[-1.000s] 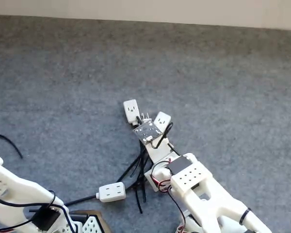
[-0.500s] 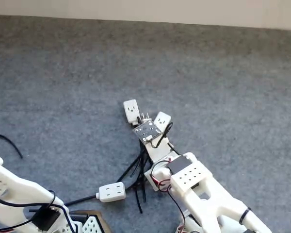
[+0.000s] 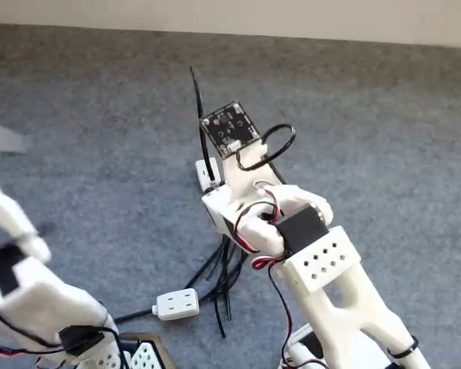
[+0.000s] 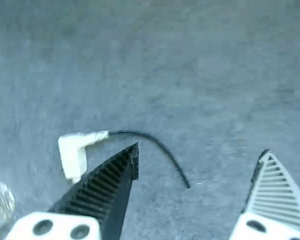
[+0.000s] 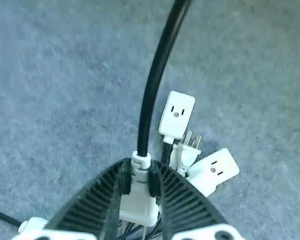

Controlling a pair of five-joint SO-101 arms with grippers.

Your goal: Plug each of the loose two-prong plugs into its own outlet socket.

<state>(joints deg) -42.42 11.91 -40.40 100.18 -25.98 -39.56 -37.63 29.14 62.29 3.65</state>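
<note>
My right gripper (image 5: 139,167) is shut on a white plug (image 5: 138,200), whose thick black cord (image 5: 157,75) runs up and away from it. On the carpet past it lie a white socket (image 5: 177,115), a loose two-prong plug (image 5: 187,147) and a second socket (image 5: 215,170), close together. In the high view the right arm stands raised over this cluster, the cord (image 3: 200,115) sticks up, and one socket (image 3: 207,173) peeks out beside the wrist. My left gripper (image 4: 200,160) is open above the carpet, near a white plug (image 4: 75,152) with a thin black cord.
A third white socket (image 3: 177,304) lies nearer the arm bases, joined to a tangle of black cords (image 3: 223,277). A brown board (image 3: 138,342) sits at the front edge. Grey carpet stretches free toward the back and right.
The right arm has lifted up from the cluster with the plug and its cord, and now covers the socket on the right. The left arm has swung upward at the left edge.
</note>
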